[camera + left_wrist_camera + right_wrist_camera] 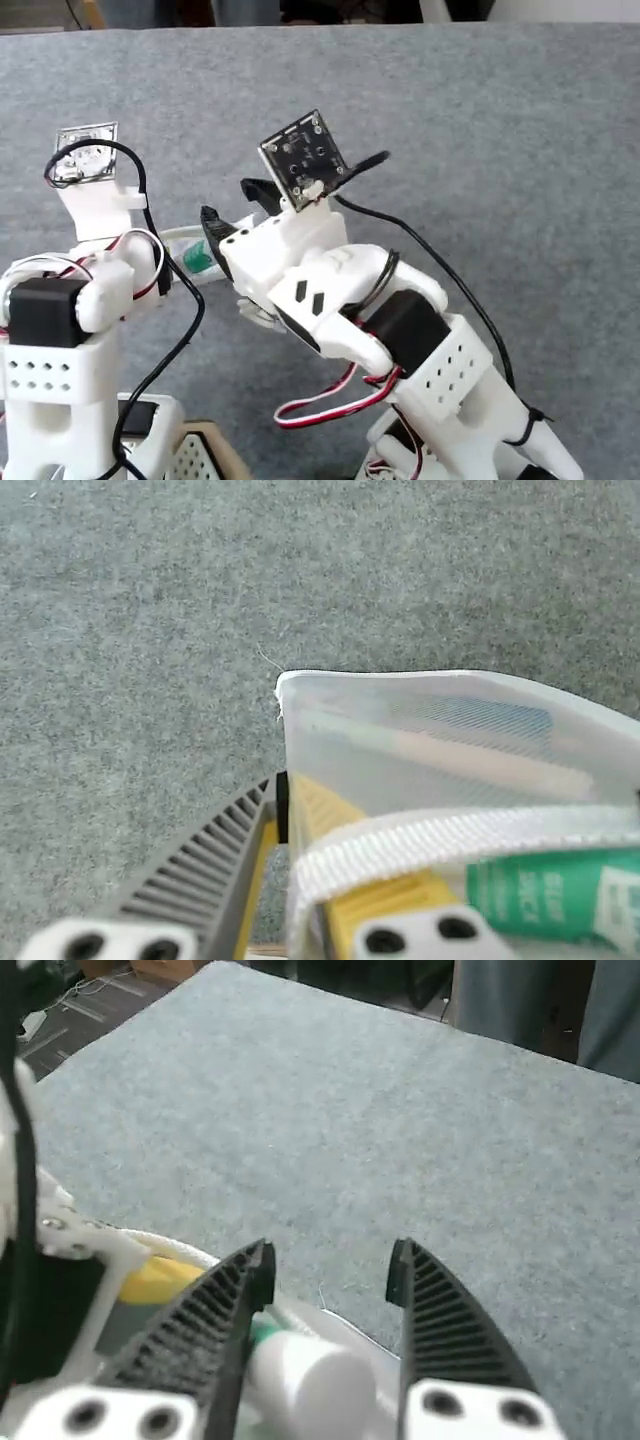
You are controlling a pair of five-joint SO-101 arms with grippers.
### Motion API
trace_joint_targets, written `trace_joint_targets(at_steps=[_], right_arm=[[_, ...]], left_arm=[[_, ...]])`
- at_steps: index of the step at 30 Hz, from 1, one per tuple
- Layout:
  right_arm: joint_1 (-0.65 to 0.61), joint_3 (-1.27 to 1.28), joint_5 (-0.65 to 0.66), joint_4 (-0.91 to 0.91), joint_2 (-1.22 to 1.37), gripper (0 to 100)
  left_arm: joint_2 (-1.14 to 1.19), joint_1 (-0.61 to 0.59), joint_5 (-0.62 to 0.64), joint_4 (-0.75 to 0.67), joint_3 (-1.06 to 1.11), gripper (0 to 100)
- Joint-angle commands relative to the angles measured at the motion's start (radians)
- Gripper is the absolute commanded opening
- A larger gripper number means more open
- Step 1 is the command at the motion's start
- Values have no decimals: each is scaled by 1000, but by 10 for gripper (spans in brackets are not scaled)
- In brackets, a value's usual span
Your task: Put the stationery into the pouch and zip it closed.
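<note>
Translucent white mesh pouch (420,750) sits pinched at its rim by the left end effector (285,795); the right end effector (330,1255) hangs spread and empty over a green tube's white cap, grey felt table (400,1110) beneath and beyond. A slipping pinch could collapse the mouth, spilling what is inside.

Lit evenly and softly, bright across the grey carpet-like surface (500,130). Faintly shadowed right beside the white plastic arms (330,270). Much darker in the room beyond the surface's far edge.
</note>
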Motion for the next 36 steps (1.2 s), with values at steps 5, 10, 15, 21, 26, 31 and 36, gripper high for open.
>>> trace_joint_targets(at_steps=[5,10,15,21,26,31,36], right_arm=[[-5,-76,112,58,-12,180],[-14,-150,161,107,-5,184],[-46,-211,232,144,-5,185],[-63,-216,232,140,-5,181],[-61,-217,232,152,-12,181],[-61,-332,232,307,-10,181],[-54,-432,259,474,-13,181]], left_arm=[[-9,-18,9,-20,-8,29],[-9,-18,9,-20,-8,29],[-9,-18,5,-18,-8,29],[-9,-16,5,-18,-8,29],[-9,-16,3,-18,-8,29],[-9,-12,0,-15,-12,29],[-9,59,-51,31,-71,29]])
